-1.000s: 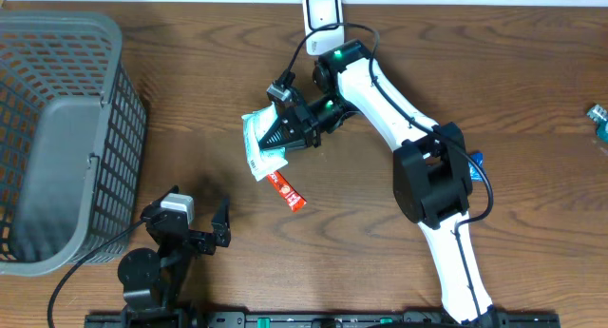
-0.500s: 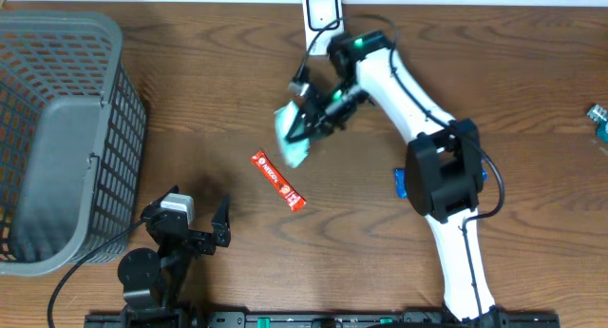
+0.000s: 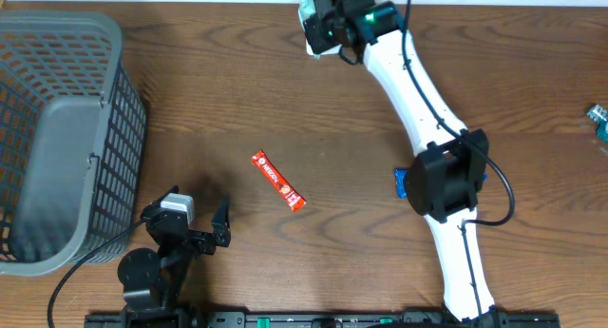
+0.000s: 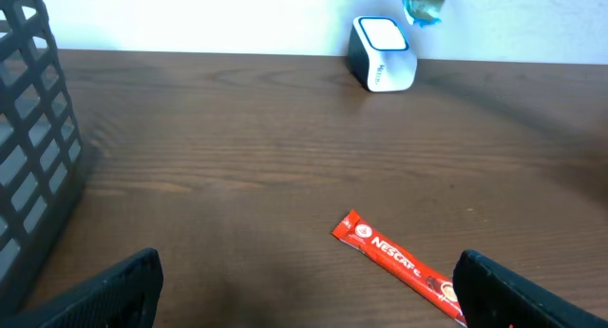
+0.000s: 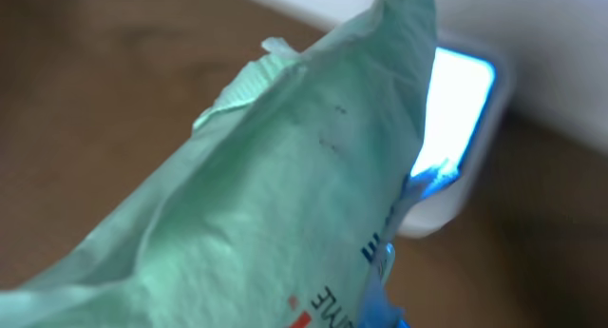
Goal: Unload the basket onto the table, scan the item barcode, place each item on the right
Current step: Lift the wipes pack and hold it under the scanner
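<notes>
Dark wooden worktop (image 3: 190, 62) runs back to the far edge, where the right pincer (image 3: 321, 14) is clamped on a crinkled pale green plastic packet (image 5: 285, 195) — held just above the small white barcode scanner (image 4: 382, 67), clear of it. Near the front the left pincer (image 4: 309, 295) sits with jaws spread wide, holding nothing. A red Nescafé sachet stick (image 3: 277, 180) lies mid-worktop — a grey plastic basket (image 3: 123, 109) stands far left.

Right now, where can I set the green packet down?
Bare wood between basket and red stick, and between the right arm and the far-right item. Crowded at the scanner, under the right end effector holding the packet.
</notes>
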